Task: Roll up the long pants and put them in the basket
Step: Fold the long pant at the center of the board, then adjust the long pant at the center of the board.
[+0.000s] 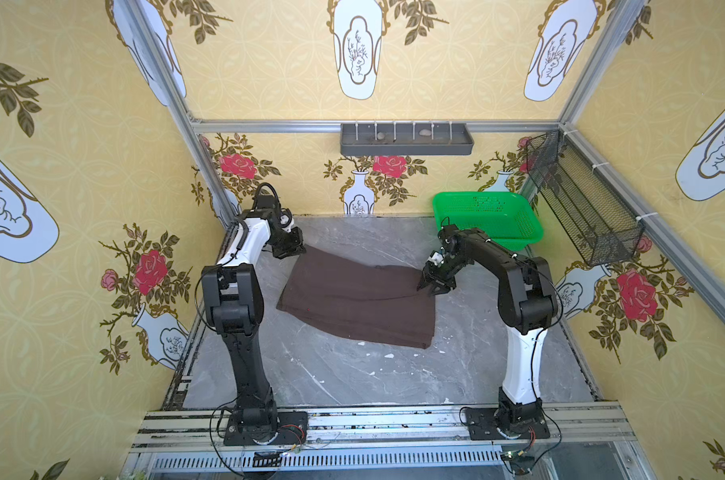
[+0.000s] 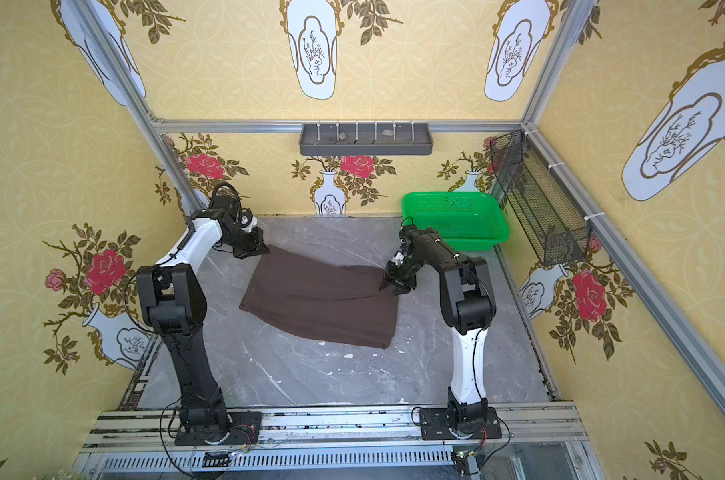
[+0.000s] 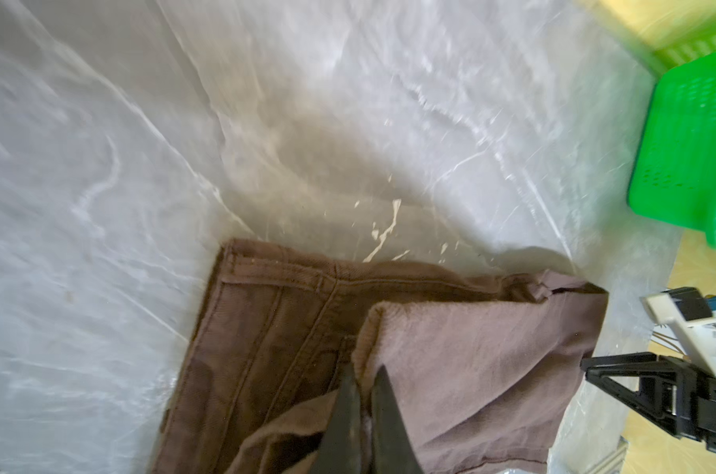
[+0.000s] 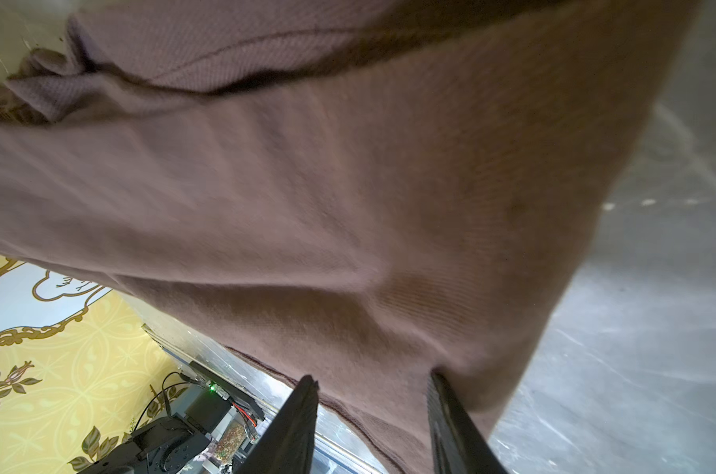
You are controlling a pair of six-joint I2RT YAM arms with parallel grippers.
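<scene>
The long pants (image 1: 352, 299) (image 2: 319, 299) lie folded as a dark brown slab on the grey marble table (image 1: 352, 374). My left gripper (image 1: 296, 248) (image 2: 261, 248) is at their far left corner. In the left wrist view the left gripper (image 3: 364, 377) is shut, pinching a fold of the long pants (image 3: 471, 349), and the waistband seams show beside it. My right gripper (image 1: 427, 290) (image 2: 387, 289) is at the far right corner. In the right wrist view the right gripper (image 4: 372, 379) stands open, with the hem of the long pants (image 4: 348, 184) lying between the spread jaws.
A green plastic basket (image 1: 487, 220) (image 2: 456, 220) (image 3: 692, 143) stands at the back right, just behind the right arm. A grey shelf tray (image 1: 406, 139) hangs on the back wall and a black wire basket (image 1: 581, 203) on the right wall. Aluminium rails run along the front edge.
</scene>
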